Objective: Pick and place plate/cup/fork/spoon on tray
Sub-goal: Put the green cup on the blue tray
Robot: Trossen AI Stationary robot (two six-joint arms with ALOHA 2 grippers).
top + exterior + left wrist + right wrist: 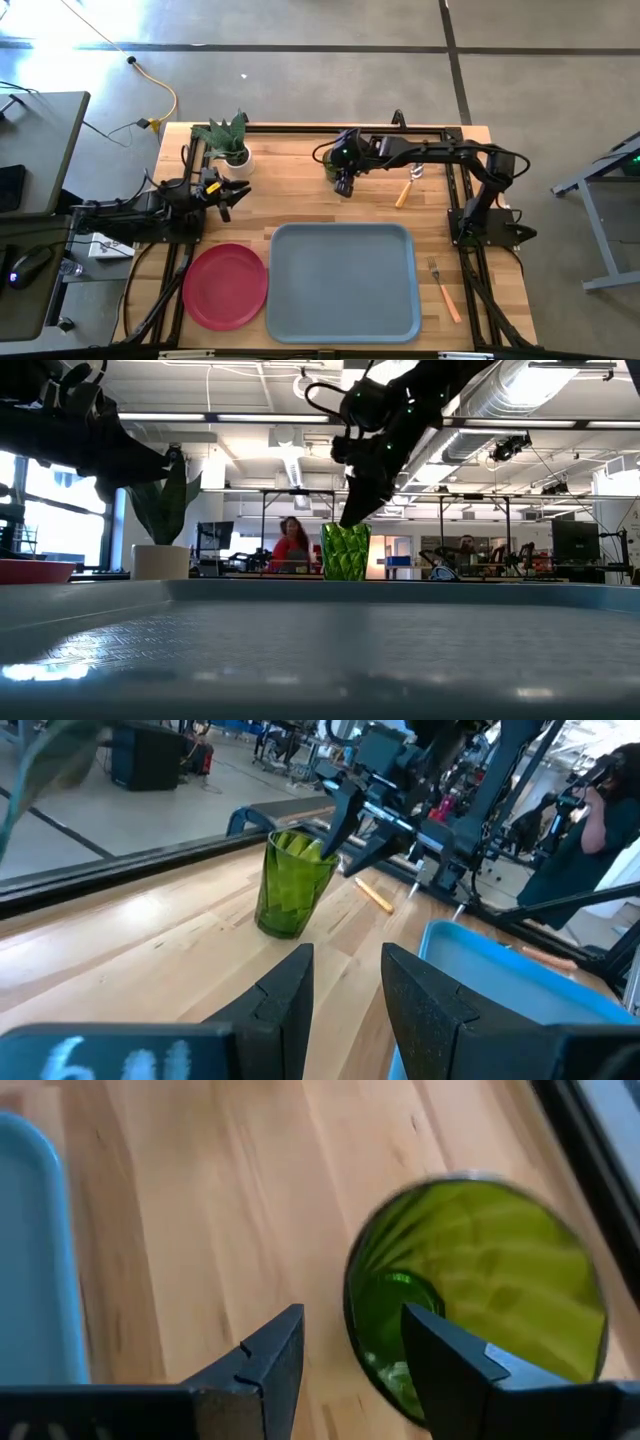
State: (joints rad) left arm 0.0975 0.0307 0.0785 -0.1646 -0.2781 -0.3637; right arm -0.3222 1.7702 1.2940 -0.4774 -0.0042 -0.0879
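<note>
Nearest my camera, I see the tray [342, 283] empty at the table's front, the plate [225, 285] just beside it on the left and the fork [443, 290] on the right. Farther back, my right gripper [350, 1348] hangs open, straddling the rim of the upright cup [478, 1285]. The spoon [406, 189] lies near. My left gripper [345, 982], fingers parted, waits by the potted plant [228, 140].

A white pot holding a green leafy plant [232, 140] stands on the light wooden surface [290, 195], near its far-left corner.
</note>
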